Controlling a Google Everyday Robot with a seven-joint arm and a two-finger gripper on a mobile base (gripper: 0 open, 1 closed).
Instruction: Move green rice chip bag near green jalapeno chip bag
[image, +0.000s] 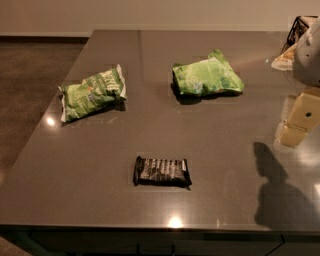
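1. I am looking over a dark grey, glossy countertop (215, 150). A black rectangular snack bar wrapper (161, 171) is lying flat near its front edge, and I am using that bar as my landmark. Its pale print is too fine for me to read.
2. The green rice chip bag (207, 76), puffy and light green with a pale round patch, is lying beyond the bar and to its right. I am reading no words on it.
3. The green jalapeno chip bag (92, 94), mottled green with white crimped ends, is lying beyond the bar and to its left, well apart from the rice bag. Its dark lettering is not legible.
4. The cream-coloured gripper (296, 126) is hanging far to the bar's right, touching neither bag. It is wide open.
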